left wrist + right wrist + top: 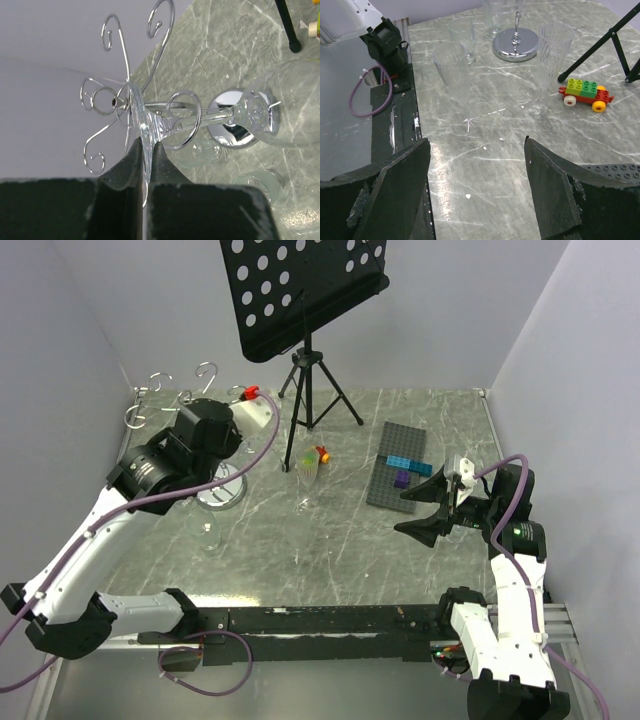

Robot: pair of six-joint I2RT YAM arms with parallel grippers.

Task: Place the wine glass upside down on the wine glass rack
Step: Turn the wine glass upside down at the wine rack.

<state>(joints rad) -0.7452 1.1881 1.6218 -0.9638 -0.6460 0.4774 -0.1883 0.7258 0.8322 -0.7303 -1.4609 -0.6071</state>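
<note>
The wine glass (pixel 220 116) is inverted, its foot pinched between the left fingers (pixel 122 167). Just beyond their tips the stem crosses a curled hook of the wine glass rack (pixel 116 102), bowl toward the rack's mirrored foot. The right fingers (pixel 400 175) are spread wide, holding nothing, above the bench (pixel 485 165).

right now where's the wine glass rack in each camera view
Top external: wine glass rack at upper left, hooks near the back wall, base partly behind the left arm.
Left wrist: rack across the centre, hooks left, mirror base right, wine glass in front.
Right wrist: rack at top centre, only base and lower post.
Shared landmark: black tripod.
</note>
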